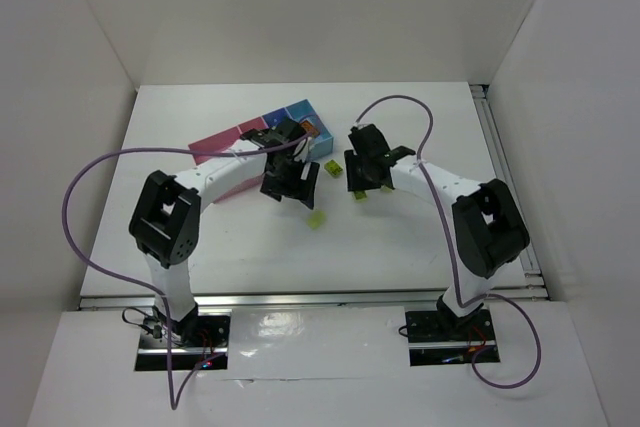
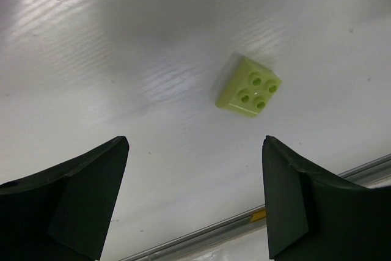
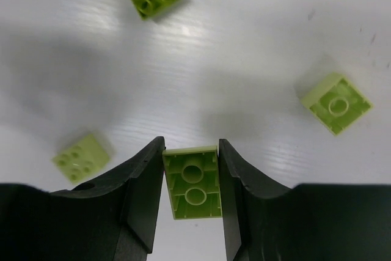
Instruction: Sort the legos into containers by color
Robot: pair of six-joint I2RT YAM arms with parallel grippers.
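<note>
The right gripper [image 3: 191, 145] pinches a yellow-green lego [image 3: 192, 183]; the left gripper [image 2: 195, 142] gapes wide, the containers [image 1: 222, 138] behind its jaws holding an orange lego [image 1: 312, 130]

One yellow-green lego [image 2: 248, 86], square, four studs showing, lying askew on the white counter [image 2: 122, 59]. Left gripper [image 2: 195, 145]: dark jaws spread wide, nothing between them, the lego beyond them. Metal rail [image 2: 244, 221] along the counter's edge, bottom right.
</note>
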